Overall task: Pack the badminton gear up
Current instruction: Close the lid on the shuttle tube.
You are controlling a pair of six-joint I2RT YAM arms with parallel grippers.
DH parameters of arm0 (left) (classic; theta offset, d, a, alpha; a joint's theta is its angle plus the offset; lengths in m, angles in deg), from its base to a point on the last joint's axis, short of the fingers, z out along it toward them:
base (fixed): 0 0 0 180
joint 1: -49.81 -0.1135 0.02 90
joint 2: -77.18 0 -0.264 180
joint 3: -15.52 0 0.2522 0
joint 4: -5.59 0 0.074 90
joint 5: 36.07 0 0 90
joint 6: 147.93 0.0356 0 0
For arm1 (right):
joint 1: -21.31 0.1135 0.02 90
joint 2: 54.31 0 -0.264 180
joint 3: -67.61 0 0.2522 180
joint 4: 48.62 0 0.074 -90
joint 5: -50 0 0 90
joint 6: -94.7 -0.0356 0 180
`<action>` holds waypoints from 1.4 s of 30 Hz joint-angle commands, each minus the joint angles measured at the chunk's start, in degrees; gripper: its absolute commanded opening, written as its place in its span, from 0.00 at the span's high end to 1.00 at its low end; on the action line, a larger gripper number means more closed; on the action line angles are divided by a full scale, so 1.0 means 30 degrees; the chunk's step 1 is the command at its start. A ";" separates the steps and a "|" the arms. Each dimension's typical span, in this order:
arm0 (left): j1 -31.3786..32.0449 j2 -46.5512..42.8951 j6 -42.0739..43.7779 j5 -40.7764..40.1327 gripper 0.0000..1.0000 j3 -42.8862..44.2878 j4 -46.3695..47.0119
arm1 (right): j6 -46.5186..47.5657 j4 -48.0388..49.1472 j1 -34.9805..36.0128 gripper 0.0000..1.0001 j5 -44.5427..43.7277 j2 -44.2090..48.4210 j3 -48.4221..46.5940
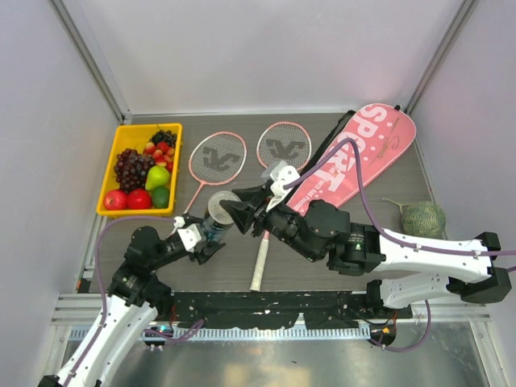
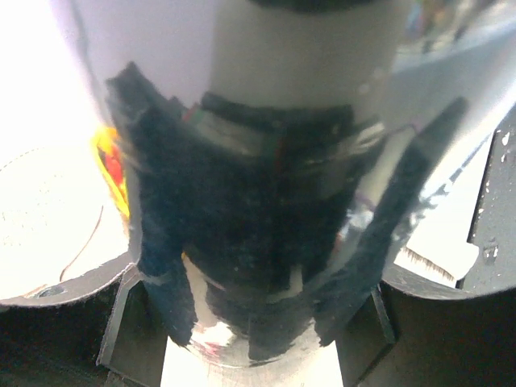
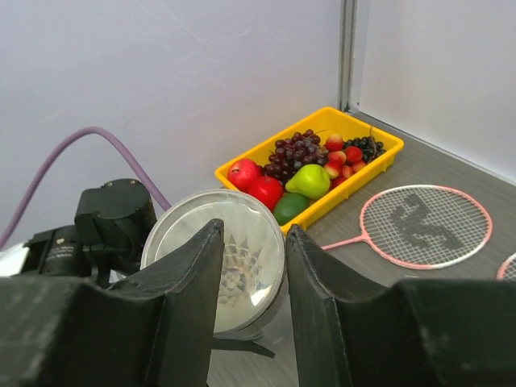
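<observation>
Left claw clenched on the tube; right claw released at the tube's mouth.

Seen from above, the tube is held off the surface just toward 8 o'clock of its middle, mouth tipped up toward 1 o'clock. The left wrist view shows it pressed between both fingers. The right claw's fingers stand parted in front of the round opening with nothing between them. Through the gap a white feathered shape, seemingly the shuttlecock, sits inside the tube. The left racket lies flat at 11 o'clock. The right racket lies at 12, its white handle running under the right arm toward 6. The pink bag lies slantwise at 2 o'clock. The yellow tray of fruit is at 10, the green netted ball at 3.
</observation>
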 commanded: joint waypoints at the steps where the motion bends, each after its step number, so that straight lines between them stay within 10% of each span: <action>1: 0.0061 -0.0467 -0.3304 0.0835 1.00 0.1076 0.7362 | -0.1590 -0.3524 0.0377 0.59 0.1811 -0.1574 0.1613; 16: 0.0089 -0.0730 -0.3282 0.0837 1.00 0.1807 0.6520 | -0.3847 -0.6592 0.0406 0.66 0.0966 -0.3889 0.0563; 42: 0.0061 -0.0232 0.2347 -0.0659 1.00 0.2277 0.0156 | -0.0215 -0.6625 -0.0766 0.32 -0.0094 0.1441 -0.5269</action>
